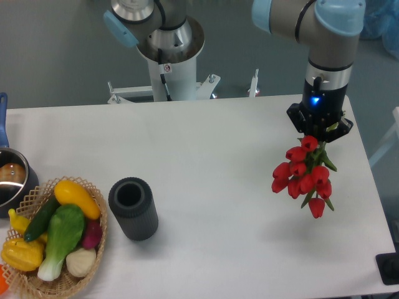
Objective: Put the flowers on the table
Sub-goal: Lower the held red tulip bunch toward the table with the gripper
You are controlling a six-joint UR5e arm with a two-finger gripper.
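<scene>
Near the tabletop's right edge, the gripper (320, 132) is clamped on the stems of the flowers (303, 175), and the red buds hang below it over the table (218, 156). Over at the front left corner, a wicker basket (93, 249) holds vegetables, with an open-topped dark cylinder (133, 208) just beside it and a pot (12, 180) at the left edge.

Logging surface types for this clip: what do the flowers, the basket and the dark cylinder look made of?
Flowers: probably artificial, plastic or fabric; the red buds look uniform and slightly glossy. Basket: woven wicker, tan and matte, with an open looped rim. Cylinder: dark grey and matte, with a ribbed or textured side, possibly rubber or foam; the look leaves it open.
</scene>
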